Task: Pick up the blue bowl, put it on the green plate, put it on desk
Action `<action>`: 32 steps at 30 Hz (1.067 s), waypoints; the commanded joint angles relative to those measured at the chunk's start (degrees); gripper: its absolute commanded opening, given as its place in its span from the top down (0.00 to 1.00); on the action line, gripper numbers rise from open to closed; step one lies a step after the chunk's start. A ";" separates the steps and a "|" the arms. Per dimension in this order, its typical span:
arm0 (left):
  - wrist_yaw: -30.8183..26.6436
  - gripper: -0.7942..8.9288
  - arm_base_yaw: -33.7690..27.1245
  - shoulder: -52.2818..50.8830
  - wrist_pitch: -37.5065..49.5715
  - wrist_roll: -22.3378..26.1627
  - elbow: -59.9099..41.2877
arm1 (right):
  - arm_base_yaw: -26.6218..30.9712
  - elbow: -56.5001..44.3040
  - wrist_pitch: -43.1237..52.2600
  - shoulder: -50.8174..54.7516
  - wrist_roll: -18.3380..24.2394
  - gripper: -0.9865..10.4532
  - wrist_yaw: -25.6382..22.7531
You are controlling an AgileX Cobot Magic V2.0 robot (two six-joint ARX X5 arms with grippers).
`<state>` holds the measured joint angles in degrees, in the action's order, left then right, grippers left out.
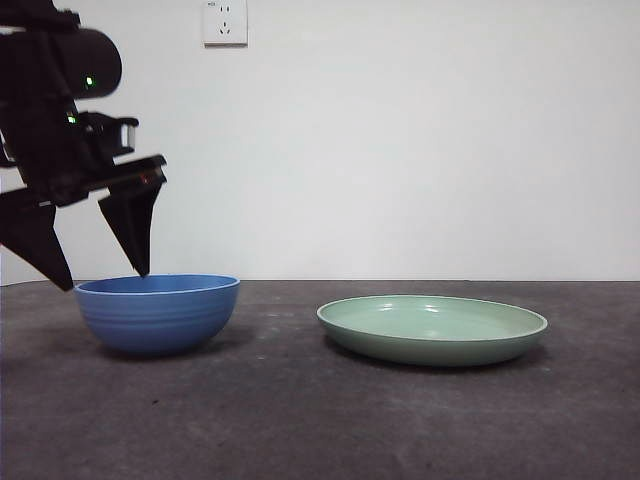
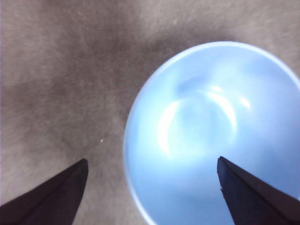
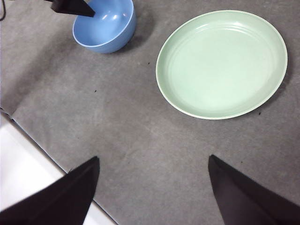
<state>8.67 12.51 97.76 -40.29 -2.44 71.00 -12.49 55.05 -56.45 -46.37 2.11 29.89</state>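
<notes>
The blue bowl [image 1: 158,312] stands upright on the desk [image 1: 320,420] at the left, empty. To its right, apart from it, lies the empty green plate [image 1: 432,328]. My left gripper [image 1: 102,272] hangs open just above the bowl's left rim, one jaw over the bowl's inside, the other outside the wall. The left wrist view shows the bowl [image 2: 211,131] close below, its rim between the spread jaws of that gripper [image 2: 152,176]. My right gripper [image 3: 152,176] is open and high over the desk, with the bowl [image 3: 105,26] and plate [image 3: 221,63] both ahead of it.
A white wall with a socket [image 1: 225,22] stands behind the desk. The right wrist view shows the desk's edge and a white floor strip [image 3: 23,164] beside it.
</notes>
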 commanded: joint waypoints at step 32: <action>-3.26 0.90 0.15 3.41 1.36 -1.22 1.18 | -0.31 1.16 0.26 -0.33 -0.37 0.59 0.09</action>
<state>5.67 12.51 99.85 -39.38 -2.68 71.00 -12.49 55.05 -56.45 -46.37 2.11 29.89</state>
